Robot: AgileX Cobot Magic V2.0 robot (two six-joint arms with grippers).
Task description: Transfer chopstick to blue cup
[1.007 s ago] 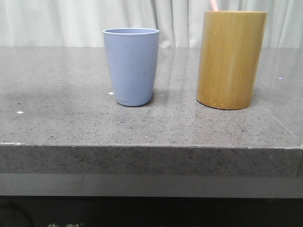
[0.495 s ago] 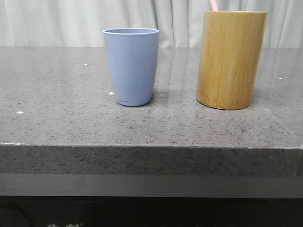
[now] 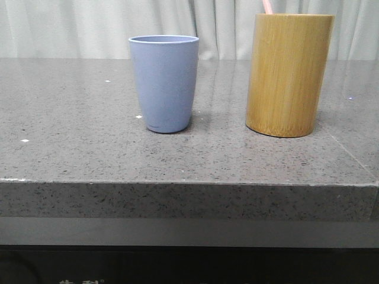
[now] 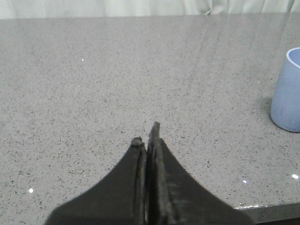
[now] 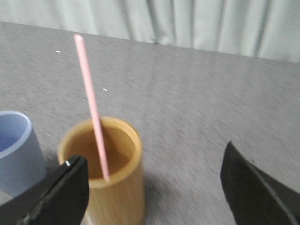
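The blue cup [image 3: 164, 83] stands upright on the grey stone counter, left of a taller bamboo holder [image 3: 289, 74]. A single pale pink chopstick [image 5: 92, 103] leans inside that holder; in the front view only its tip [image 3: 267, 6] pokes above the rim. My right gripper [image 5: 154, 173] hovers above and beside the holder [image 5: 105, 173], open wide, touching nothing. The blue cup's rim [image 5: 14, 140] shows beside the holder there. My left gripper [image 4: 146, 136] is shut on nothing, low over bare counter, with the blue cup [image 4: 287, 91] well off to one side. Neither gripper appears in the front view.
The grey speckled counter [image 3: 71, 130] ends in a front edge [image 3: 177, 184] close to the cups. White curtains [image 3: 89, 26] hang behind the counter.
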